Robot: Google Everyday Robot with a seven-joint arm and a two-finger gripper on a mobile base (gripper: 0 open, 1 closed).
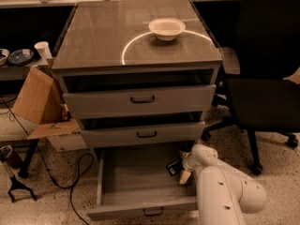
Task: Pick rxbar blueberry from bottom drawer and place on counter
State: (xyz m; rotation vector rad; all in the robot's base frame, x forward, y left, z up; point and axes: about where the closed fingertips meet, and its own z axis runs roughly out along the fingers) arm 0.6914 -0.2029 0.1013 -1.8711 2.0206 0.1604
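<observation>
The bottom drawer [136, 182] is pulled out, and its flat grey floor shows. The rxbar blueberry [172, 168], a small dark bar with pale label marks, is at the drawer's right side. My gripper [183, 173] reaches down into the drawer's right side, right against the bar. My white arm [225, 191] hides part of it. The counter [117, 36] is the glossy grey-brown top with a bright white arc, above the drawers.
A white bowl [167, 28] stands on the counter at the back right. The two upper drawers [140, 100] are slightly open. A black office chair [267, 88] is on the right. A cardboard box [40, 107] and cables [70, 172] are on the left.
</observation>
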